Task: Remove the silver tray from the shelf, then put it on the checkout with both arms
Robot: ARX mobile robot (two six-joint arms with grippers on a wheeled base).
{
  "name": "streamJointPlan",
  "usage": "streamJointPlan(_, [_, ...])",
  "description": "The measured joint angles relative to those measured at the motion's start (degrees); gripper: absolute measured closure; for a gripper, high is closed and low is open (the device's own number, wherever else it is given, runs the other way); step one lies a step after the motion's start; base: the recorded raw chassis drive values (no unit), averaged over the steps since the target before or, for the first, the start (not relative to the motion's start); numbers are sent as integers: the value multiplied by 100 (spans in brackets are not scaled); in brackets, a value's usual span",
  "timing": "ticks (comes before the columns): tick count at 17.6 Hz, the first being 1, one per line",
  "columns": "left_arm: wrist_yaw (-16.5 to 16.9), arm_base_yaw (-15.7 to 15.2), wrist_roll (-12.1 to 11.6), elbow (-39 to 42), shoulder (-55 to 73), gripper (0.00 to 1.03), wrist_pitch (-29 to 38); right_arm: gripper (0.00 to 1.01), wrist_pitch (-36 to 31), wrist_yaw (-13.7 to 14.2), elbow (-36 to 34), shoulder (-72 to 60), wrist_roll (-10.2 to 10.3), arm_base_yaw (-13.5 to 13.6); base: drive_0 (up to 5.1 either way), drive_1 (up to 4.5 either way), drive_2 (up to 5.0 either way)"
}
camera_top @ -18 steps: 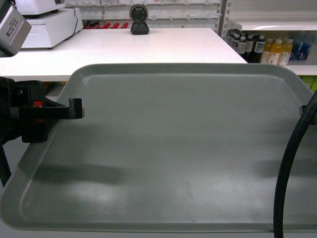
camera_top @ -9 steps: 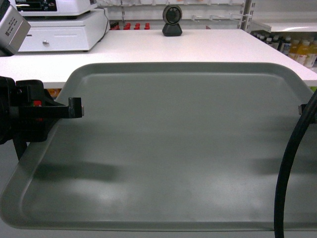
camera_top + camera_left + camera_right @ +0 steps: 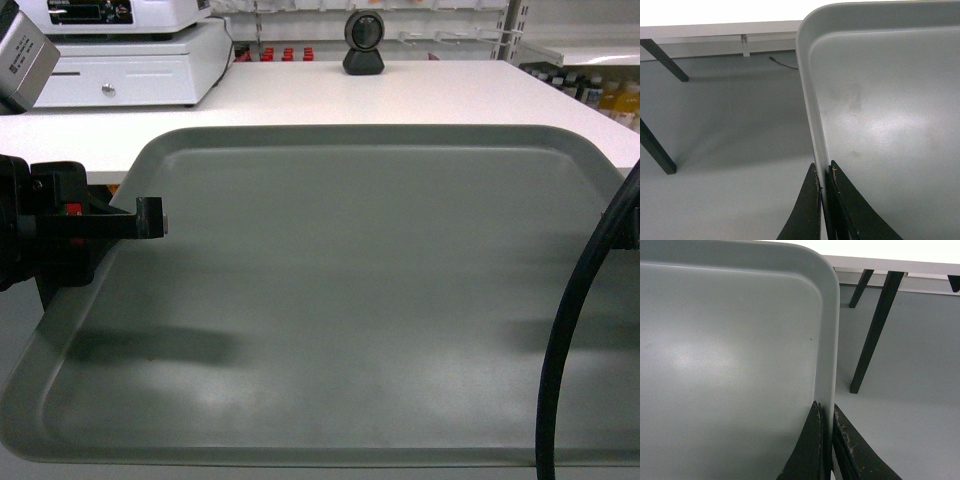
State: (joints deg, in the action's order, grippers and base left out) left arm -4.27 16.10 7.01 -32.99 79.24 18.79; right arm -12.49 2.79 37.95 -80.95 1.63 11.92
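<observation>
The silver tray (image 3: 370,290) fills most of the head view, held level in the air in front of the checkout (image 3: 400,95), a white tabletop on black legs. My left gripper (image 3: 150,218) is shut on the tray's left rim (image 3: 815,125); its black fingers (image 3: 807,210) pinch the rim from both sides. My right gripper (image 3: 826,412) is shut on the tray's right rim (image 3: 827,340); in the head view it is mostly hidden behind a thick black cable (image 3: 570,330). The shelf the tray came from is out of view.
On the checkout stand a white cash register (image 3: 120,55) at the back left and a black scanner (image 3: 363,45) at the back middle. Store shelving with bottles (image 3: 610,95) is at the far right. Black table legs (image 3: 875,330) stand over grey floor (image 3: 725,150).
The checkout, register and scanner have shifted rightward in the head view and the bottle shelving has slid towards the right edge. Both grippers keep the same hold on the tray.
</observation>
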Motion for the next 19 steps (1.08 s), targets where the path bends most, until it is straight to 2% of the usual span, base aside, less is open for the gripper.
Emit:
streamJointPlan(12, [0,0,0,0,0,100,-2,98,0,0,2,0,-2,0,0,0,0])
streamJointPlan(13, [-9,0,0,0,0,100,-4,98,-273,-79,-59,-17,26,-9,0,0,0])
streamJointPlan(14, [-142,0,13,-9,0,100,-59,98,-1145,-446,-254,-109,79,-76,0,0,0])
streamJointPlan(15, [-914,190,22,-181,31,100,-487,98,-1521,-651,-280,-177,90,-70,0,0,0])
streamJointPlan(16, [-1692,339,-15,-278,125,100,-520,99,-1696,-675,-258,-232,90,-20,0,0,0])
streamJointPlan(18, [-2341,409,-157,-433,162,100,-479,99,-1670,-745,-232,-249,179,9,0,0,0])
streamJointPlan(19, [-2494,422,-254,-483,160,100,-374,99,-1668,-748,-212,-267,243,13,0,0,0])
